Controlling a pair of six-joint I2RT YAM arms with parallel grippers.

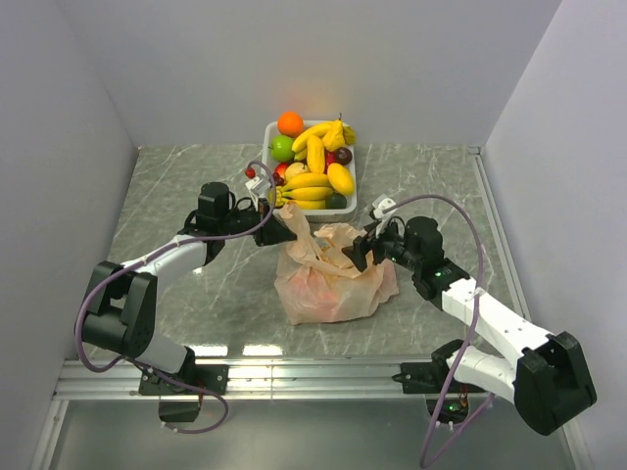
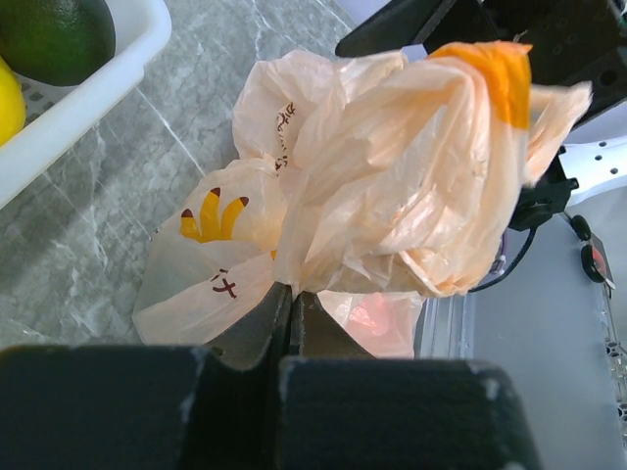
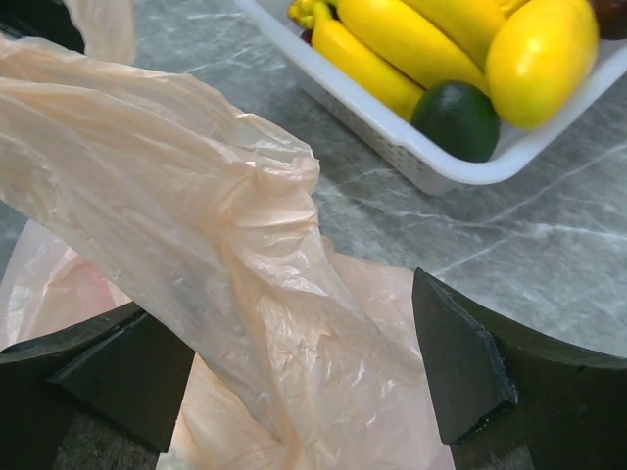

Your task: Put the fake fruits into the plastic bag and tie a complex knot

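- The plastic bag (image 1: 333, 279) sits on the marble-patterned table (image 1: 186, 176), just in front of the tray and between the two grippers. It is a crumpled peach heap whose upper part is drawn up and to the left.
- A small banana print shows on its side in the left wrist view. A reddish blur shows through the film low down, but I cannot tell what it is.
- The left gripper (image 2: 291, 305) has its fingers pressed together on a fold of the bag's upper plastic, and the film bunches up above them.
- The right gripper (image 3: 294, 362) is spread wide. A sheet of the bag runs through the gap between its fingers, but neither finger clamps it.
- The white tray (image 1: 355, 201) stands at the back of the table and holds the fake fruits (image 1: 313, 166), heaped together.
- In the tray, an orange (image 1: 290, 122) lies at the far left corner with a green apple just in front of it.
- Yellow bananas (image 1: 315, 147) lie across the middle — more along the near side — and a dark green fruit (image 1: 336, 201) sits at the near right corner.
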